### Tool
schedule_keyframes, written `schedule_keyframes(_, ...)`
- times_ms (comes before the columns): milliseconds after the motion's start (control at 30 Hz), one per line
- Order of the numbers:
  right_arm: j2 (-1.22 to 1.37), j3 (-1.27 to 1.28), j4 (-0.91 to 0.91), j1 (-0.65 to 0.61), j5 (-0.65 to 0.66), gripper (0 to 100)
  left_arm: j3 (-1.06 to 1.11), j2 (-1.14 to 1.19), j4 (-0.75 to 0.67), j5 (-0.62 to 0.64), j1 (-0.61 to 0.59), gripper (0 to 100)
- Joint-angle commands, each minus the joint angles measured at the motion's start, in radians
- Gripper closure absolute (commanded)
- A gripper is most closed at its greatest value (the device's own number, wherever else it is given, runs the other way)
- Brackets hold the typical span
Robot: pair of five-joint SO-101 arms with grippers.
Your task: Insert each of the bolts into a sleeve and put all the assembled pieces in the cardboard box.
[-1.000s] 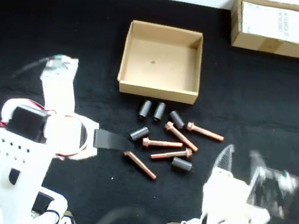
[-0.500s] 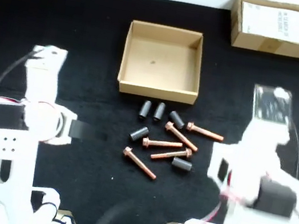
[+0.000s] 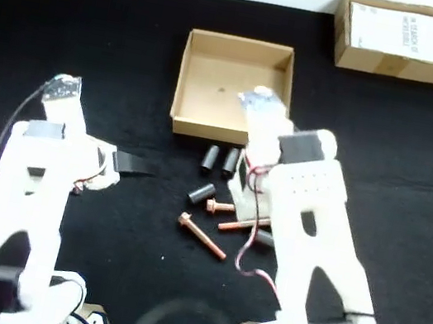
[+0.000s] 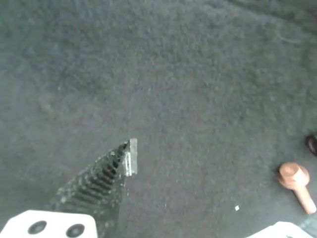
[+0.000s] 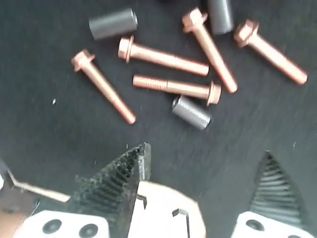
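Several copper bolts lie loose on the black mat in front of the empty cardboard box [image 3: 226, 133], among them a long bolt [image 3: 202, 235] [image 5: 103, 85] nearest the arms. Dark sleeves [image 3: 210, 157] lie among them; one sleeve [image 5: 191, 112] rests beside a bolt [image 5: 176, 87]. My right gripper [image 5: 205, 158] hangs open above the pile with nothing between its fingers. The right arm [image 3: 301, 181] covers part of the pile in the high view. My left gripper [image 3: 134, 164] is left of the pile, open and empty. One serrated finger [image 4: 106, 173] hangs over bare mat, and a bolt head [image 4: 294, 176] lies off to its side.
A second cardboard box [image 3: 394, 59] with a white sheet inside stands at the back right corner. Bare black mat stretches left of the left arm and right of the right arm.
The right arm has swung from the front right up and over the bolt pile. The left gripper has drawn back to the left, away from the bolts.
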Motion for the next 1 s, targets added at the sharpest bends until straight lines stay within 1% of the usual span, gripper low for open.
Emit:
schedule_keyframes(0,0.09,-0.117,-0.031,0.001,0.015,81.3,-0.039,0.071,-0.048,0.009,0.01,46)
schedule_keyframes(67,0.156,-0.162,-0.044,0.001,0.02,85.8,-0.038,0.102,-0.064,0.008,0.01,46)
schedule_keyframes(100,0.186,-0.182,-0.048,0.001,0.038,86.5,-0.038,0.116,-0.074,0.008,0.01,46)
schedule_keyframes(200,0.274,-0.24,-0.053,0.001,0.086,86.5,-0.041,0.136,-0.091,0.008,0.01,46)
schedule_keyframes(300,0.352,-0.275,-0.076,0.002,0.092,86.5,-0.041,0.142,-0.107,0.008,0.016,46)
schedule_keyframes(433,0.433,-0.275,-0.11,0.027,0.098,86.5,-0.041,0.148,-0.11,0.006,0.031,46)
schedule_keyframes(500,0.466,-0.275,-0.137,0.056,0.14,86.5,-0.041,0.15,-0.11,0.006,0.031,46)
schedule_keyframes(633,0.506,-0.282,-0.185,0.094,0.169,86.5,-0.039,0.15,-0.13,0.006,0.031,46)
schedule_keyframes(800,0.519,-0.283,-0.222,0.096,0.216,86.5,-0.039,0.151,-0.133,0.006,0.031,46)
schedule_keyframes(967,0.522,-0.283,-0.282,0.096,0.301,86.5,-0.039,0.151,-0.135,0.005,0.031,46)
